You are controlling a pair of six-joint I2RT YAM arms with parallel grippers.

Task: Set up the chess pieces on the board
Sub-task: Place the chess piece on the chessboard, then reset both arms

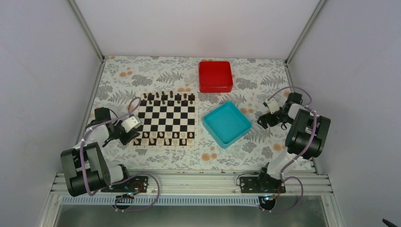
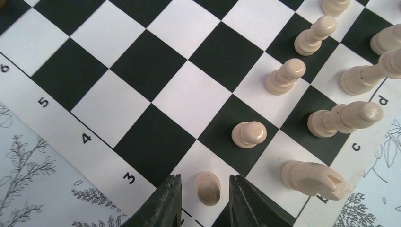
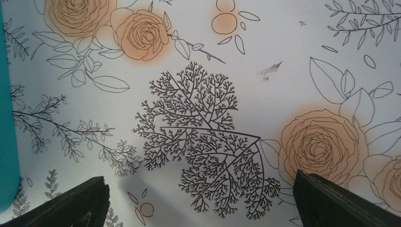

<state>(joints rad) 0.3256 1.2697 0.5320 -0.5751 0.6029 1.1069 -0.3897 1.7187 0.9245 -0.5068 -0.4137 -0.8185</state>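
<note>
The board lies left of the table's centre. Cream chess pieces fill its two near rows, and dark pieces line the far edge. My left gripper hovers over the board's near left corner. In the left wrist view its fingers stand a little apart on either side of a cream pawn, with a gap on each side. That pawn stands upright on a white square beside the border. More pawns run diagonally away, and a knight stands to the right. My right gripper is open over the tablecloth, holding nothing.
An empty teal tray sits right of the board, with an open red box behind it. The tray's edge shows at the left of the right wrist view. Floral cloth covers the table, with white walls on three sides.
</note>
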